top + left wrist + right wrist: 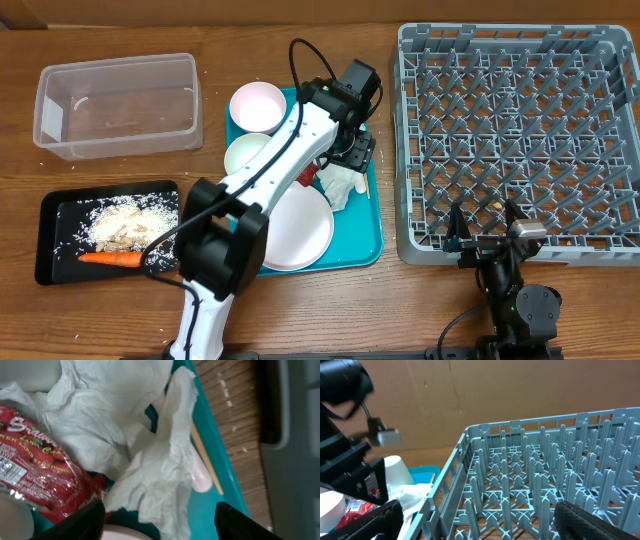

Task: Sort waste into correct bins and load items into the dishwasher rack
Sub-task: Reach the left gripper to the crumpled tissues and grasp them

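Observation:
My left gripper is open and hangs just above the crumpled white napkins on the teal tray, touching nothing. A red wrapper lies beside the napkins, and a thin wooden stick lies along the tray's right side. A pale pink bowl, a white bowl and the round plate sit on the same tray. A white cup shows in the right wrist view. My right gripper is open and empty at the front edge of the grey rack.
A clear tub stands at the back left. A black tray at the front left holds pale grainy scraps and an orange carrot. Crumbs dot the wood near the tubs.

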Controlling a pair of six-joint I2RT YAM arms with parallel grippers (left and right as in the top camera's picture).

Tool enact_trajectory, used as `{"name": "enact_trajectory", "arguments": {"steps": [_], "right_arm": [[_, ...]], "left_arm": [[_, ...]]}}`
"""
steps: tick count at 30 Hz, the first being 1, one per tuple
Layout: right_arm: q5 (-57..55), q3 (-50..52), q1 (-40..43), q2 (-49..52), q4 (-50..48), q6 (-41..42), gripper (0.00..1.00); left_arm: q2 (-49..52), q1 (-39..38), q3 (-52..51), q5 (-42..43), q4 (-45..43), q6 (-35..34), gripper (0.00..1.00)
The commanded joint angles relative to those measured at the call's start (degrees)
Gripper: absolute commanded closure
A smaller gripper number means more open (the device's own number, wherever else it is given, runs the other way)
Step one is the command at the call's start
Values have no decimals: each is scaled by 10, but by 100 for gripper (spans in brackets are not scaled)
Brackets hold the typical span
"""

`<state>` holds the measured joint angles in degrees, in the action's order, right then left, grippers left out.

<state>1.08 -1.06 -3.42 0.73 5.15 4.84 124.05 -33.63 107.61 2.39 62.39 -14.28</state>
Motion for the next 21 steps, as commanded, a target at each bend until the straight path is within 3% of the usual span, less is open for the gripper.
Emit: {"name": "enact_trajectory", "arguments": {"steps": [1, 15, 21], "right_arm": [[-2, 6, -2, -5, -3, -2, 0], [-2, 6, -2, -5, -3, -2, 0], [-2, 6, -2, -5, -3, -2, 0]], "left_arm": [[23, 3, 0, -30, -14, 44, 28], [75, 2, 0, -35, -55, 88, 41], [75, 2, 0, -61, -64, 87, 53]]}}
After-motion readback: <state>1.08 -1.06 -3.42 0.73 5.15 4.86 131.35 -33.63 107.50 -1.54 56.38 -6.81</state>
